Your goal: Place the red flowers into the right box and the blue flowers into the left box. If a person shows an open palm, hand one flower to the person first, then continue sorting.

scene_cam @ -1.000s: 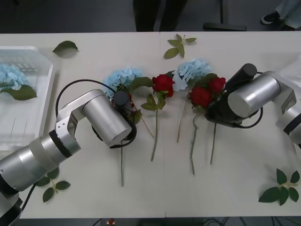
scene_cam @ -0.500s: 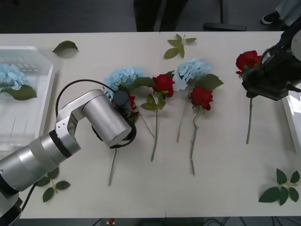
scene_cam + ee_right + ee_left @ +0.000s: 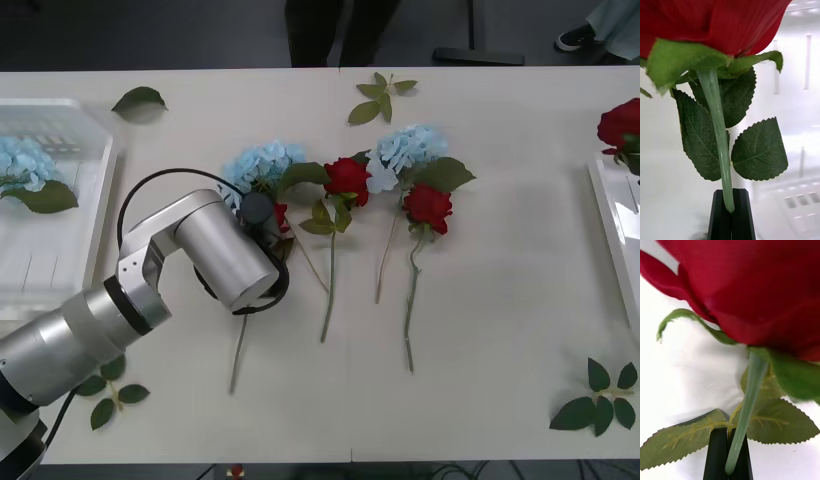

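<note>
Two Roses Clamped, One Carried Right

Half a second ago the right arm stood in the front view; now its red rose [image 3: 622, 124] sits at the far right edge, over the right box [image 3: 612, 215]. Right gripper [image 3: 731, 210]: black jaws clamped on its smooth green stem. Left gripper [image 3: 728, 455]: clamped on another rose [image 3: 281, 214] mid-table. Two further roses [image 3: 348, 178] and two fluffy blue flowers [image 3: 260, 164] lie on the table; one blue cluster rests in the left box [image 3: 90, 190]. Leaves are serrated.
</note>
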